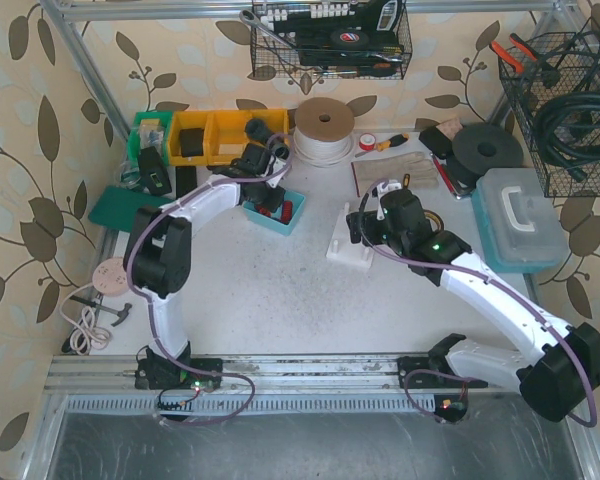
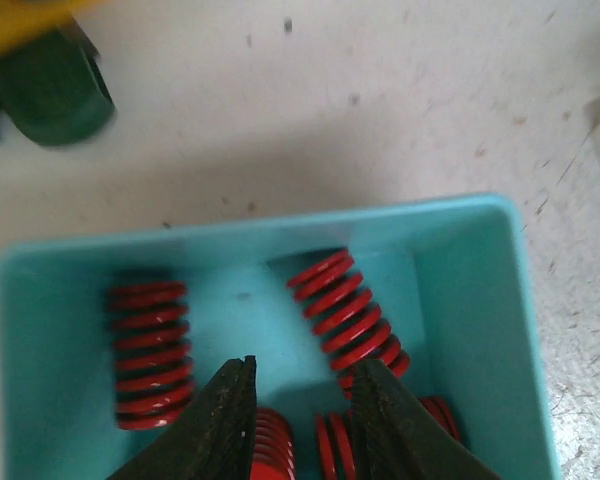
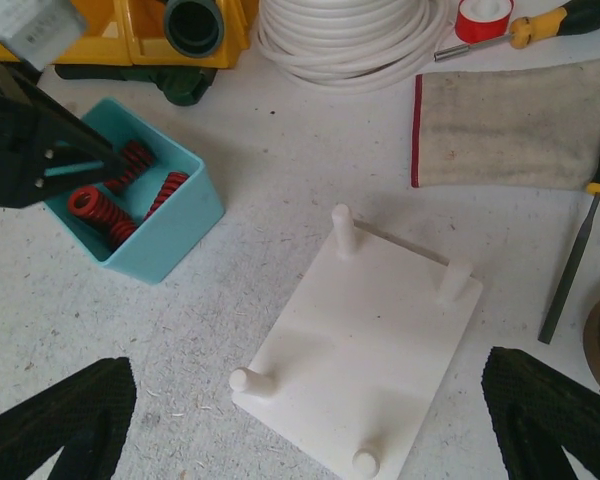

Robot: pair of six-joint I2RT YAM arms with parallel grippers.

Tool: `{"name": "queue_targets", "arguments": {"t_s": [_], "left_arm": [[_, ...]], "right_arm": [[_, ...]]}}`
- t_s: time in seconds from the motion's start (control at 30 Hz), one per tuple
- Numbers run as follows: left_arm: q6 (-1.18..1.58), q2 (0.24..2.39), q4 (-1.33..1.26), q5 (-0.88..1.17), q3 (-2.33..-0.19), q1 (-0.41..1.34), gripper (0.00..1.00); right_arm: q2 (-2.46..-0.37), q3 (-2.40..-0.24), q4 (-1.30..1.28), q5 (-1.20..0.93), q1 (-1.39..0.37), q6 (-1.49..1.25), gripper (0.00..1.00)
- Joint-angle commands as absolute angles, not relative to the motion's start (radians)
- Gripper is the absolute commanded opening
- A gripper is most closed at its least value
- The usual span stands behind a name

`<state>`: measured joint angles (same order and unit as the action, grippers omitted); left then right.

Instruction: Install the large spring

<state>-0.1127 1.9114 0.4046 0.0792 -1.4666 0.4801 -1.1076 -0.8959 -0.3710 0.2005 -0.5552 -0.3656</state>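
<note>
Several red springs lie in a teal bin (image 2: 280,225); one large spring (image 2: 345,310) lies slanted at the middle and another (image 2: 148,350) at the left. My left gripper (image 2: 300,400) is open, its fingertips above the springs in the bin and holding nothing. In the top view it (image 1: 270,195) hangs over the bin (image 1: 292,222). My right gripper (image 3: 310,420) is wide open and empty above a white base plate (image 3: 370,340) with bare pegs at its corners. The plate (image 1: 342,252) lies right of the bin (image 3: 165,235).
Yellow bins (image 1: 205,135) and a white cable coil (image 1: 323,130) stand at the back. A cloth (image 3: 510,120), a red tape roll (image 3: 483,18), a screwdriver (image 3: 540,25) and a file (image 3: 575,255) lie beyond the plate. A teal toolbox (image 1: 520,215) stands at the right.
</note>
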Motion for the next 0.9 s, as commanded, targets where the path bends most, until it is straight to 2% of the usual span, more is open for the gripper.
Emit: {"name": "queue_targets", "arguments": {"t_s": [0.0, 0.47, 0.67, 0.87], "left_arm": [[-0.039, 1.965, 0.495, 0.130, -1.542, 0.491, 0.34], [-0.002, 2.118, 0.478, 0.207, -1.617, 0.494, 0.40], [0.006, 2.175, 0.539, 0.066, -1.648, 0.495, 0.40], [0.004, 2.149, 0.537, -0.030, -1.606, 0.495, 0.36]], "right_arm": [[-1.088, -0.857, -0.350, 0.224, -0.555, -0.349, 0.93], [-1.058, -0.820, -0.318, 0.233, -0.556, -0.348, 0.93], [-1.059, -0.818, -0.315, 0.234, -0.555, -0.347, 0.93], [-1.064, -0.810, -0.305, 0.229, -0.556, -0.352, 0.93]]}}
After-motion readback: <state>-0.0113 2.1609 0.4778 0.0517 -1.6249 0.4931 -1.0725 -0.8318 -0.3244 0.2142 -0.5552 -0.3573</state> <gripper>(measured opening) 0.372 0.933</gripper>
